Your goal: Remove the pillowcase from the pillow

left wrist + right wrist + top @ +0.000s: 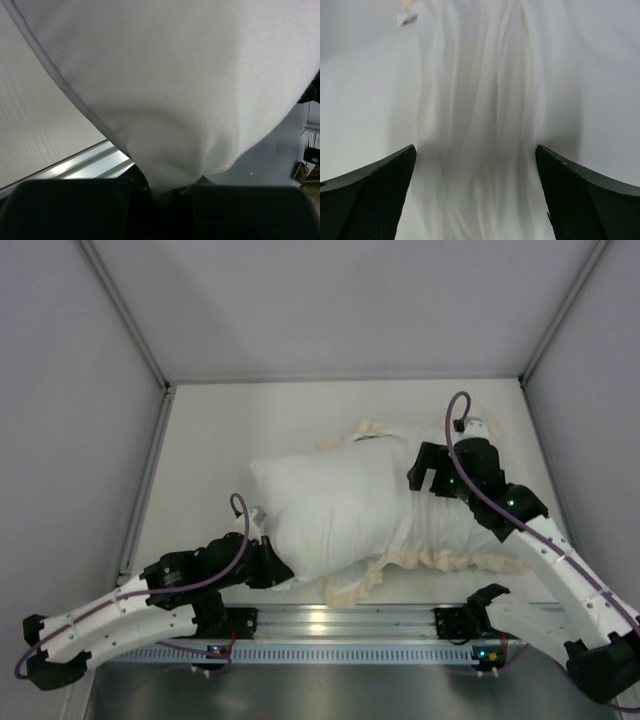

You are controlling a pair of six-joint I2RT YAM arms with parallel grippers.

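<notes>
The plain white pillow [320,505] lies mid-table, its left half sticking out of the pillowcase [445,530]. The pillowcase lies white face up, with its cream frill [430,562] along the near and far edges; its grey face is hidden. My left gripper [280,570] is at the pillow's near-left corner. In the left wrist view it [167,192] is shut on a pinch of the pillow's [190,90] smooth white fabric. My right gripper [425,475] is above the pillowcase's left part. In the right wrist view it [476,195] is open wide, its jaws on either side of bunched white cloth [480,100].
An aluminium rail [340,620] runs along the table's near edge by the arm bases. Grey walls enclose the white table [220,440] on the left, the far side and the right. The right arm's purple cable [452,430] loops above the pillowcase.
</notes>
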